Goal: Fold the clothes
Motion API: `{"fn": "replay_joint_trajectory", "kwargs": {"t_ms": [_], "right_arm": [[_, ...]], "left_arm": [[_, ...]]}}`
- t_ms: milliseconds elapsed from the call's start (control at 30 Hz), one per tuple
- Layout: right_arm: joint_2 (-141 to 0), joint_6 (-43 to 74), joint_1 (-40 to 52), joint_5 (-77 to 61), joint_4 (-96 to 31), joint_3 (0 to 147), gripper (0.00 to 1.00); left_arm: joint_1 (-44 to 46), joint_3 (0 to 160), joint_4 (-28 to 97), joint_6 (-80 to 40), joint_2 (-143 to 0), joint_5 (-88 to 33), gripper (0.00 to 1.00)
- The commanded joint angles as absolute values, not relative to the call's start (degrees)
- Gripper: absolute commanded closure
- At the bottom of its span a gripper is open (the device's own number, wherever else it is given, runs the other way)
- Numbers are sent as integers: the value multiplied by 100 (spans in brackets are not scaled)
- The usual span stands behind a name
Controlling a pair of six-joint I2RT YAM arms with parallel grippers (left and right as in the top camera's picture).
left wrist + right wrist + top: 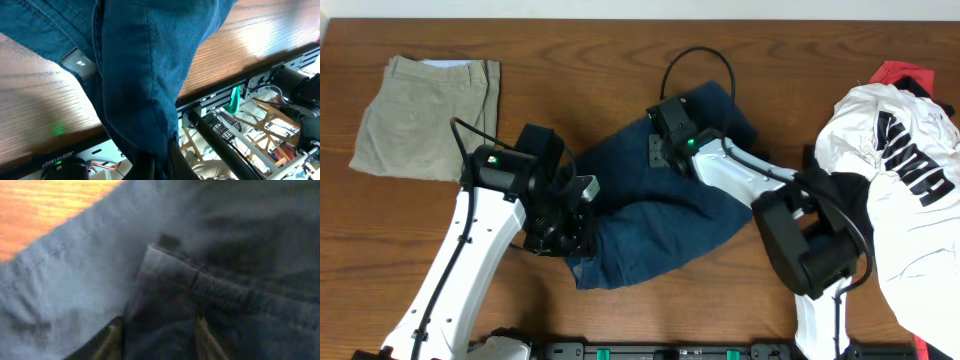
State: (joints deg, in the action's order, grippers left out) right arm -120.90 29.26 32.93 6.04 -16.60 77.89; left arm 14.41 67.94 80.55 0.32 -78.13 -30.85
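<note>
The navy-blue trousers (660,205) lie crumpled in the middle of the table. My left gripper (572,222) is shut on their lower left edge. In the left wrist view the cloth (145,75) hangs from the fingers (161,167) above the table's front edge, with a dark label (77,63) showing. My right gripper (667,140) is over the trousers' middle, near their upper left edge. In the blurred right wrist view its fingers (159,339) stand open over a thick seamed fold (200,290). Folded khaki trousers (425,115) lie far left. The white lettered shirt (905,200) lies right, over red (905,72) and black (840,190) pieces.
The wooden table (570,80) shows bare wood between the khaki and navy trousers. Below the front edge (65,135), the left wrist view shows a metal frame, cables and a green clip (232,100). A black cable (700,60) loops behind the right gripper.
</note>
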Motion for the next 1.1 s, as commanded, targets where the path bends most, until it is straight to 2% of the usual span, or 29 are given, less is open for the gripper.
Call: {"fn": "replay_joint_trajectory", "kwargs": {"t_ms": [0,67,367,533,733,1067], "right_arm": [[-12197,3168,3264,757,-1667,7778,84],[-12125,3164,3208,755,-1717,7806,99],[-11102,2534,2434,773,-3026,8374,99],[-10361,2106,1881,749,-4038,8567,95],[-9769,2051,1424,751,-5306,8567,99],[-8556,1914,534,121,-6095,8986,99]], "left_arm": [[1461,6768,8071,16,-7828,-3059,94],[1459,6768,8064,16,-7828,-3059,94],[1455,6768,7395,12,-7828,-2993,94],[1455,6772,6818,-154,-7828,-2585,94],[1450,6801,6305,-158,-7822,-2578,94],[1017,8165,6141,-158,-7767,-1553,94]]}}
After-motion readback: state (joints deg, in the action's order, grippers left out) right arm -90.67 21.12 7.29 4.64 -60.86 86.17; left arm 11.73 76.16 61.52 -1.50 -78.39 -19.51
